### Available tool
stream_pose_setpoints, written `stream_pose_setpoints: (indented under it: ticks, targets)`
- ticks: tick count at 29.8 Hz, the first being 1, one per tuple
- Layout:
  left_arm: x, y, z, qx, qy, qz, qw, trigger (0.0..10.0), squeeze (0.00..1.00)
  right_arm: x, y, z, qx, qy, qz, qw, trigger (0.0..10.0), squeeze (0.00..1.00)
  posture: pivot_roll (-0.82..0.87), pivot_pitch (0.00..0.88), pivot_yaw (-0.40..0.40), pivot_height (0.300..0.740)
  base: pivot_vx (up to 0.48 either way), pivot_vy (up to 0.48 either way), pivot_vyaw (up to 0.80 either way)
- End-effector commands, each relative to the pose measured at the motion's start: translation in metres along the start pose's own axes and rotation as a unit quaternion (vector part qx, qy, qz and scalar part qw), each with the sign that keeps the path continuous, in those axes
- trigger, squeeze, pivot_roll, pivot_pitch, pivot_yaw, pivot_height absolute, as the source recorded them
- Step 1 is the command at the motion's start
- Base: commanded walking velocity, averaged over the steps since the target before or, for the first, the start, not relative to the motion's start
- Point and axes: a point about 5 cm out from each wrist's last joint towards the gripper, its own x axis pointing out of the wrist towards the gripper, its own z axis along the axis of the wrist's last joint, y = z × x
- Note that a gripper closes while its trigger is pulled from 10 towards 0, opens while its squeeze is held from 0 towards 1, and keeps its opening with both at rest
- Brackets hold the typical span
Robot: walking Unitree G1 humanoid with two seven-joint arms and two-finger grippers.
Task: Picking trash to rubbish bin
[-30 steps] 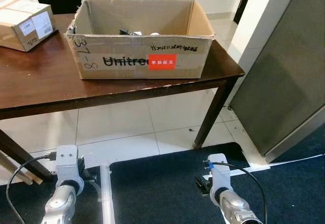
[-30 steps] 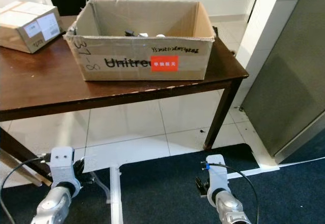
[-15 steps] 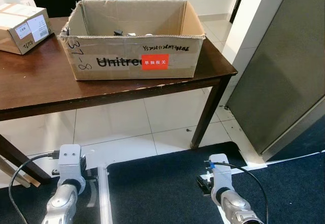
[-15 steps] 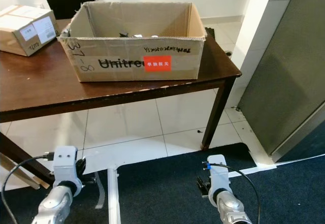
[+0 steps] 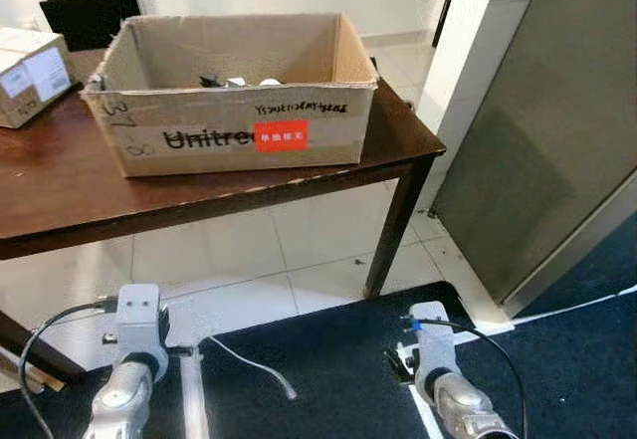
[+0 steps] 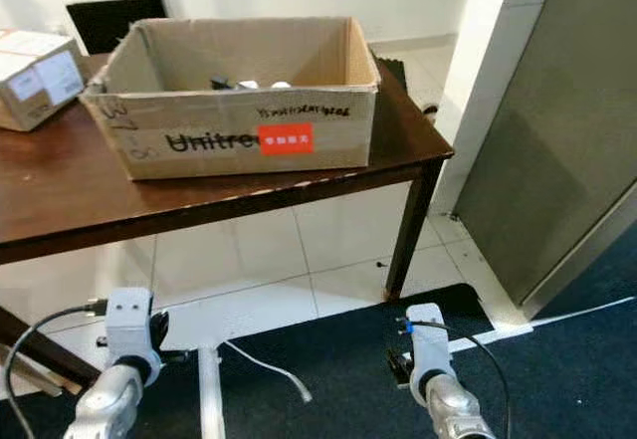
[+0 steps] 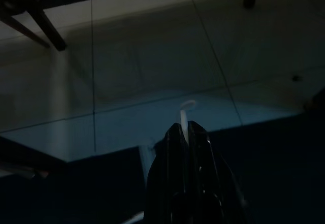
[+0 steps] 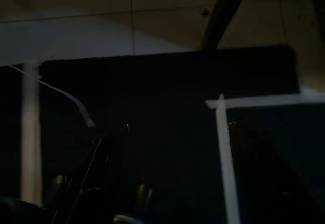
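Here the robot stands facing a dark brown wooden table (image 5: pixel 70 190) with both silver arms hanging low. On the table, well above and ahead of the fingers, sits an open brown cardboard box with a red label (image 5: pixel 234 91); a few small dark and pale bits of trash (image 5: pixel 234 82) lie at its far inner wall, too small to identify. A smaller sealed cardboard parcel (image 6: pixel 35 76) rests at the table's left end.

The left gripper (image 7: pixel 187 132) points down at the pale floor tiles (image 5: pixel 249 260), its two black fingers pressed together and holding a thin white strip. The strip hangs from between their tips, above the dark blue carpet (image 5: pixel 328 359). It could be trash, though I can't say for sure.

The right gripper (image 8: pixel 175 148) hangs over the carpet with its fingers spread wide, a line of white floor tape (image 8: pixel 223 148) running between them.

The open box serves as the rubbish bin. I'd judge this to be the carrying step, with the strip already picked. The next move calls for bringing the strip over the open box, then letting it drop in.
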Motion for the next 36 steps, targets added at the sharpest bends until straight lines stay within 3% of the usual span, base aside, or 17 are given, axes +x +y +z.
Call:
stream_pose_setpoints:
  ticks: [1, 10, 18, 22, 24, 26, 27, 28, 29, 30, 32, 33, 36]
  targets:
    - [-0.005, 0.005, -0.006, 0.004, 0.010, 0.006, 1.000, 10.0, 0.00, 0.000, 0.007, -0.004, 0.005, 0.005, 0.009, 1.000, 10.0, 0.00, 0.01, 0.101, 0.004, 0.740, 0.375, 0.000, 0.00]
    - [-0.005, 0.004, -0.007, 0.002, 0.009, 0.003, 1.000, 10.0, 0.00, 0.000, 0.007, -0.004, 0.002, 0.005, 0.010, 1.000, 10.0, 0.00, 0.01, 0.096, 0.004, 0.740, 0.355, 0.000, 0.00]
    - [-0.006, 0.003, -0.007, -0.004, 0.004, 0.002, 1.000, 10.0, 0.00, 0.000, 0.007, -0.003, 0.000, 0.004, 0.012, 1.000, 10.0, 0.00, 0.01, 0.089, 0.002, 0.740, 0.000, 0.000, 0.00]
    - [-0.008, -0.002, -0.007, 0.028, 0.006, -0.024, 0.999, 10.0, 0.00, 0.000, 0.007, -0.002, -0.002, 0.002, 0.013, 1.000, 10.0, 0.00, 0.01, 0.091, 0.003, 0.740, 0.000, 0.000, 0.00]
    - [-0.010, -0.007, -0.005, 0.077, 0.005, -0.067, 0.995, 10.0, 0.00, 0.001, 0.006, -0.001, -0.003, 0.001, 0.013, 1.000, 10.0, 0.00, 0.01, 0.095, -0.001, 0.740, 0.000, 0.000, 0.00]
    - [-0.020, -0.023, 0.001, 0.136, -0.008, -0.203, 0.970, 10.0, 0.00, 0.001, 0.005, 0.000, -0.007, -0.001, 0.022, 1.000, 10.0, 0.00, 0.01, 0.097, -0.007, 0.740, 0.000, 0.000, 0.00]
    - [-0.028, -0.031, 0.004, 0.162, -0.005, -0.282, 0.946, 10.0, 0.00, 0.001, 0.005, 0.002, -0.011, -0.003, 0.030, 0.999, 10.0, 0.00, 0.02, 0.097, -0.008, 0.740, 0.000, 0.000, 0.00]
    - [-0.043, -0.038, 0.007, 0.214, 0.011, -0.387, 0.897, 10.0, 0.00, 0.001, 0.006, 0.006, -0.019, -0.006, 0.054, 0.998, 10.0, 0.00, 0.02, 0.098, -0.010, 0.740, 0.000, 0.000, 0.00]
    - [-0.043, -0.038, 0.007, 0.214, 0.011, -0.387, 0.897, 10.0, 0.00, 0.001, 0.006, 0.006, -0.019, -0.006, 0.054, 0.998, 10.0, 0.00, 0.02, 0.098, -0.010, 0.740, 0.000, 0.000, 0.00]
    - [-0.051, -0.039, 0.008, 0.252, 0.025, -0.433, 0.865, 10.0, 0.00, 0.002, 0.007, 0.009, -0.025, -0.009, 0.074, 0.997, 10.0, 0.00, 0.02, 0.098, -0.010, 0.740, 0.000, 0.000, 0.00]
    - [-0.060, -0.037, 0.019, 0.263, 0.041, -0.482, 0.835, 10.0, 0.00, 0.002, 0.014, 0.018, -0.021, -0.020, 0.133, 0.991, 10.0, 0.00, 0.02, 0.100, -0.011, 0.740, 0.000, 0.000, 0.00]
    - [-0.065, -0.036, 0.034, 0.265, 0.045, -0.513, 0.815, 10.0, 0.00, 0.001, 0.020, 0.030, -0.032, -0.035, 0.198, 0.979, 10.0, 0.00, 0.02, 0.100, -0.011, 0.740, 0.000, 0.000, 0.00]
    - [-0.069, -0.037, 0.061, 0.275, 0.037, -0.545, 0.791, 10.0, 0.00, -0.006, 0.026, 0.052, -0.064, -0.062, 0.285, 0.954, 10.0, 0.00, 0.02, 0.101, -0.011, 0.740, 0.000, 0.000, 0.00]
